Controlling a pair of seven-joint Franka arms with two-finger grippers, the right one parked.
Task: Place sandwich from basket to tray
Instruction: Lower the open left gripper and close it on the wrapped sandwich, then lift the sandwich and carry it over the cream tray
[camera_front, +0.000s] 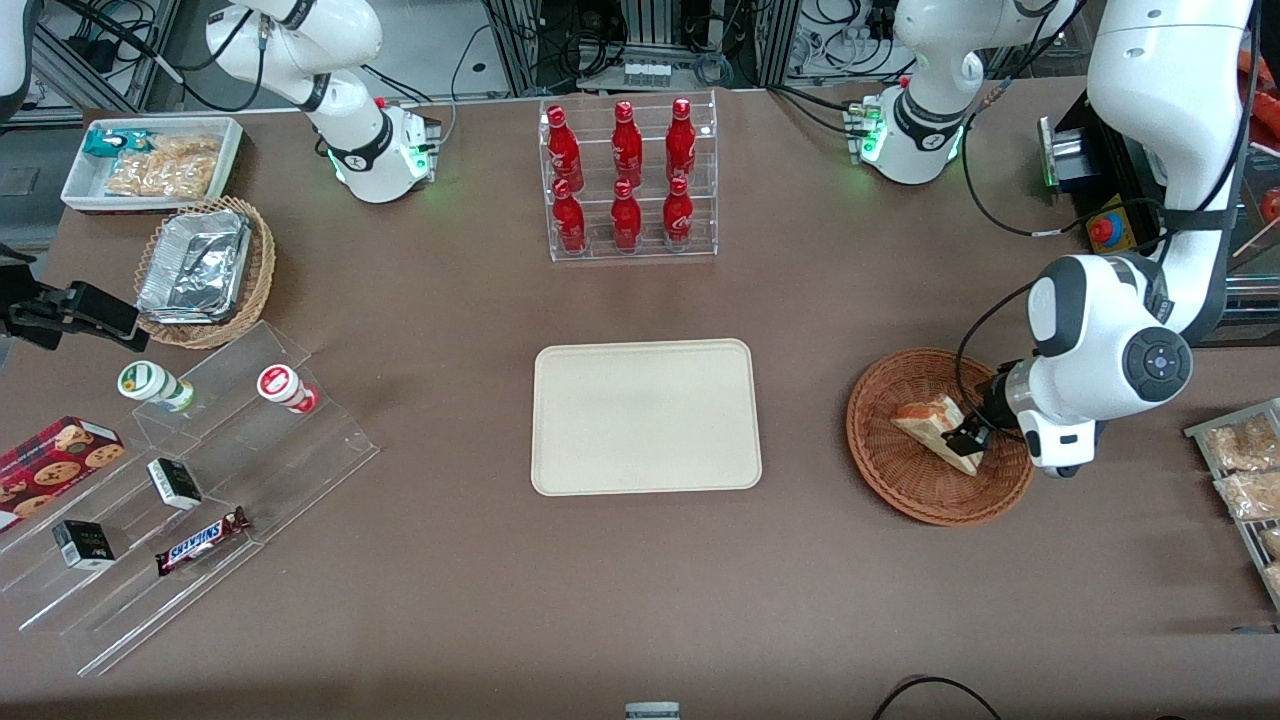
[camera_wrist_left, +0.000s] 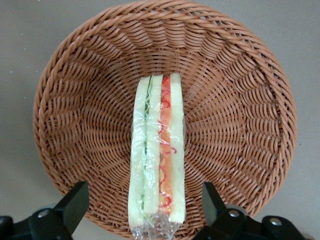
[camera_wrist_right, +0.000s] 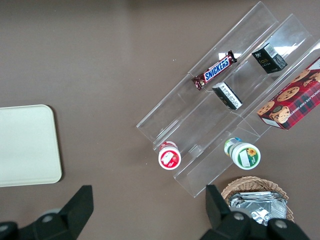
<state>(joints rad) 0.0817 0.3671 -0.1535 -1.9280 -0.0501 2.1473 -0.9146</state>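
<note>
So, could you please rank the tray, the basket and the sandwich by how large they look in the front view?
1. tray
2. basket
3. sandwich, in the basket, with the open gripper above it.

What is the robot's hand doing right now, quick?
Hand: open, well above the basket and the sandwich, not gripping it yet.

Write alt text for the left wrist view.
A wrapped sandwich lies in a round woven wicker basket, its bread and filling layers facing the camera. The open gripper hovers over it, one finger on each side, not touching.
</note>
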